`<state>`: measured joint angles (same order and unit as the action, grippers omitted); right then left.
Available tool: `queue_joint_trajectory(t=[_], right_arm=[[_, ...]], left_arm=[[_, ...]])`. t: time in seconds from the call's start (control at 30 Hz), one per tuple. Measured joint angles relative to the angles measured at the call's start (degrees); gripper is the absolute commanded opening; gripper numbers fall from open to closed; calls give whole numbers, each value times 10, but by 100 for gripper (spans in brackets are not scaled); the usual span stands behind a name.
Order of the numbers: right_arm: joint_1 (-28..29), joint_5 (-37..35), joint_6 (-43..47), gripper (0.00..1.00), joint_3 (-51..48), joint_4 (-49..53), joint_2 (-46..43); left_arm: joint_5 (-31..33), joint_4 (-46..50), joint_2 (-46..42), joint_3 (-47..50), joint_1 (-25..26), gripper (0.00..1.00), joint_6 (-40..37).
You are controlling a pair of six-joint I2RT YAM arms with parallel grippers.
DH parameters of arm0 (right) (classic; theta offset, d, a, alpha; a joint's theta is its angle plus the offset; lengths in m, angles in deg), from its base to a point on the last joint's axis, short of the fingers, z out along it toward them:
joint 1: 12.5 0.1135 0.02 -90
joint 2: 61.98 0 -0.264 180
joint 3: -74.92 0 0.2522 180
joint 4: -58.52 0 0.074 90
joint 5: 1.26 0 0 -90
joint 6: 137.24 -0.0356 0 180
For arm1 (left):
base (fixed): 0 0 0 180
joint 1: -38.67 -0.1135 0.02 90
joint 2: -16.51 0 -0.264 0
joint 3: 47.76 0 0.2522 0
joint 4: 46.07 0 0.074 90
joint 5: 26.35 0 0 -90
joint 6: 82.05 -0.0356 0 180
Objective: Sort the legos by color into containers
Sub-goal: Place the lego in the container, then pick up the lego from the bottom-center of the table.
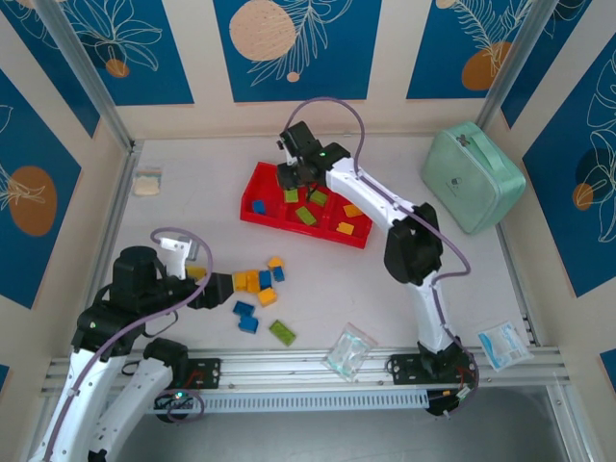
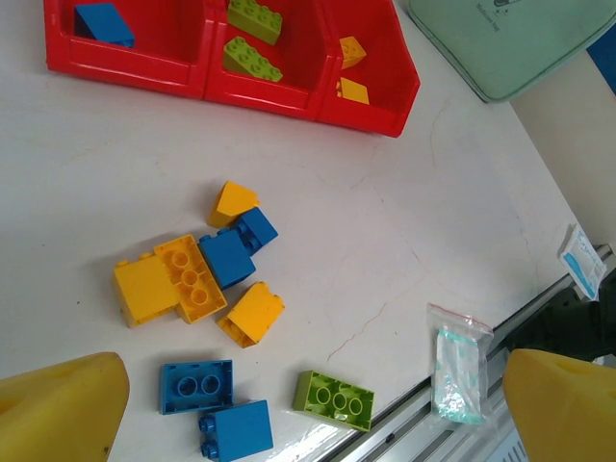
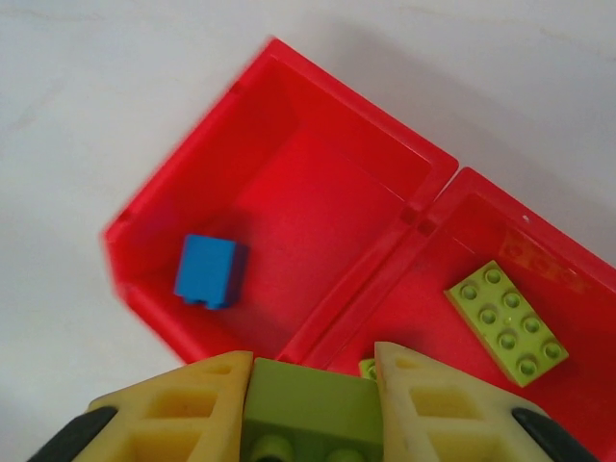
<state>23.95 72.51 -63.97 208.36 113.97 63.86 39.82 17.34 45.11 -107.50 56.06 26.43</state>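
The long red tray lies at the back centre with three containers. Its left one holds a blue brick, the middle one green bricks, the right one yellow bricks. My right gripper hovers over the divider between left and middle containers, shut on a lime green lego. Loose legos lie near the front left: yellow, blue and one green. My left gripper stands open above them, just left of the pile in the top view.
A mint-green zipped case sits at the back right. A clear bag lies by the front rail, another bag at the right end. A small pale item rests at the far left.
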Motion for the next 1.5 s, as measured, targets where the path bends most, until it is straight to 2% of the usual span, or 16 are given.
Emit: queue_joint_trajectory(t=[0.17,0.27,0.37,0.53,0.57,0.63,0.8,0.97,1.13,1.2,1.4,1.5], right_arm=[[-31,4,2,25,9,14,54],[-47,9,-2,31,9,14,60],[-60,15,-9,42,9,10,60],[-64,15,-18,77,9,15,59],[-64,15,-21,81,9,17,59],[-61,15,-27,85,8,27,56],[-47,17,-32,86,-41,44,-10],[16,23,-27,88,-163,43,-158],[129,32,-33,99,-316,38,-302],[168,36,-49,99,-371,38,-336],[266,39,-111,99,-486,45,-354],[310,38,-130,99,-497,50,-330]], left_arm=[[-2,-5,0,3,0,99,-4],[-2,-8,0,5,0,99,-6],[-3,-8,0,5,0,99,-6],[-3,-8,-1,6,0,99,-6],[-3,-8,-1,6,0,99,-6],[-3,-8,-1,6,0,99,-6],[-3,-8,-4,6,0,99,-6],[-3,-9,-12,6,0,100,-6],[0,-8,-18,6,0,99,-6],[2,-8,-20,6,0,99,-6],[19,-8,-20,6,0,99,-4],[31,-7,-22,6,1,99,-3]])
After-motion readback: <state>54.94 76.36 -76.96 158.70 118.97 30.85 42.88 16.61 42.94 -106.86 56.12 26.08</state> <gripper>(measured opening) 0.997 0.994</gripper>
